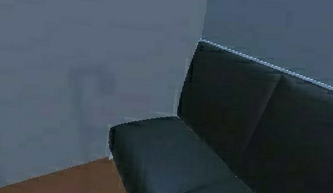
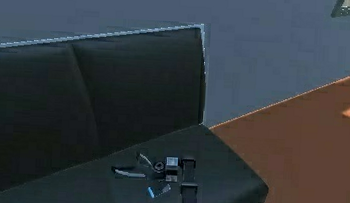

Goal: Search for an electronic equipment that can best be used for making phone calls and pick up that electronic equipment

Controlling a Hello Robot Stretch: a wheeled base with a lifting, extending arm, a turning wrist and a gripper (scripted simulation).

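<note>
A small bluish thing (image 2: 159,190), too small to be told for a phone, lies on the middle of a dark sofa's (image 2: 93,95) seat, just beside the arm (image 2: 188,196) and close to the gripper (image 2: 130,164). The gripper reaches over the cushion toward the arm side view's left, and I cannot tell how the jaws stand or whether they hold anything. The sofa's tall back rises against a grey-blue wall (image 2: 271,54), bare red-brown wood floor (image 2: 301,146) opens past the sofa's end at the arm side view's right, and the forward view has the sofa (image 1: 233,120) against the wall (image 1: 78,57) with a strip of floor (image 1: 66,184) before the seat.
</note>
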